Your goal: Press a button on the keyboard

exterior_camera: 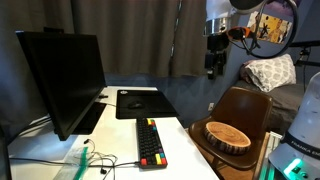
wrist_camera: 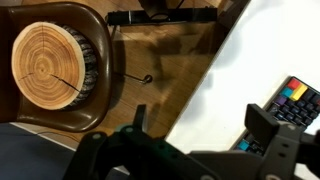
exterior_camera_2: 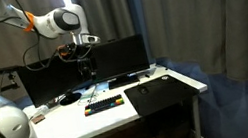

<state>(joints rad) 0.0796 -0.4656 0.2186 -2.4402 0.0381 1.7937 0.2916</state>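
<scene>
The slim black keyboard lies on the white table with some coloured keys. It also shows in the other exterior view, and its coloured keys appear at the right edge of the wrist view. My gripper hangs high in the air, well above and apart from the keyboard, and is seen in front of the monitor in an exterior view. In the wrist view its fingers are spread open and empty, over the table's edge.
A large black monitor stands on the table behind a flat black square mat. A brown chair beside the table holds a round wood slice, also in the wrist view. Cables lie near the keyboard.
</scene>
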